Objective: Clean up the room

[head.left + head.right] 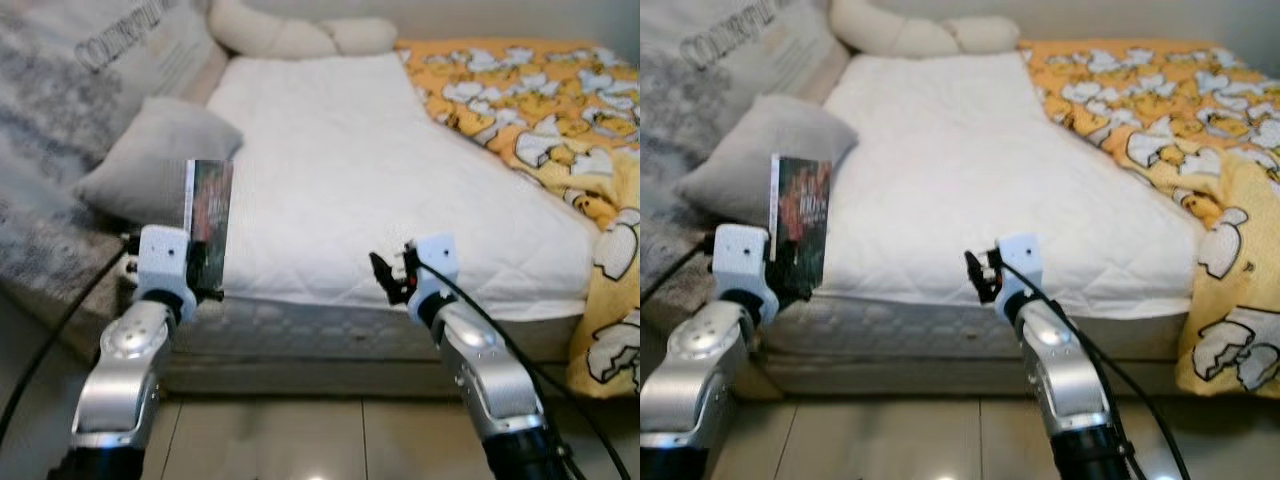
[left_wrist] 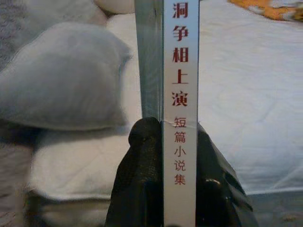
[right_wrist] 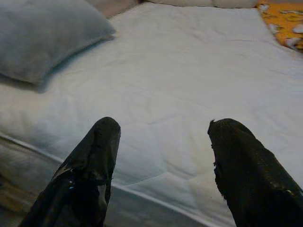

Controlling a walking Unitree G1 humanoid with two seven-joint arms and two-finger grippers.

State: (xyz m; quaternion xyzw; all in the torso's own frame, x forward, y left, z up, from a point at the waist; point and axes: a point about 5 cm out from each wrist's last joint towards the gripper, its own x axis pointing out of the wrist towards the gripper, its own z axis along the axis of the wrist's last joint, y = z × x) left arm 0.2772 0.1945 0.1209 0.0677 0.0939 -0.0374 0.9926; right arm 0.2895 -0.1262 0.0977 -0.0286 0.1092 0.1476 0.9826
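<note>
bed point(image 1: 330, 170): white quilted mattress, yellow duck-print blanket point(image 1: 540, 110) on its right side | grey pillow point(image 1: 160, 160) at left edge | book point(image 1: 208, 222): upright above mattress's near left corner, spine in red Chinese characters | left gripper point(image 2: 164, 142): fingers clamped on book | right gripper point(image 3: 163, 142): fingers spread wide, empty, over near edge

Both silver arms were raised forward, forearms angled up and slightly inward, wrists level with each other. The left gripper point(image 2: 163, 151) was clamped, its two black fingers point(image 2: 142, 170) pressed flat against what they held upright between them. The right gripper point(image 3: 163, 142) stood parted, fingers point(image 3: 97, 156) well apart with nothing between.
</note>
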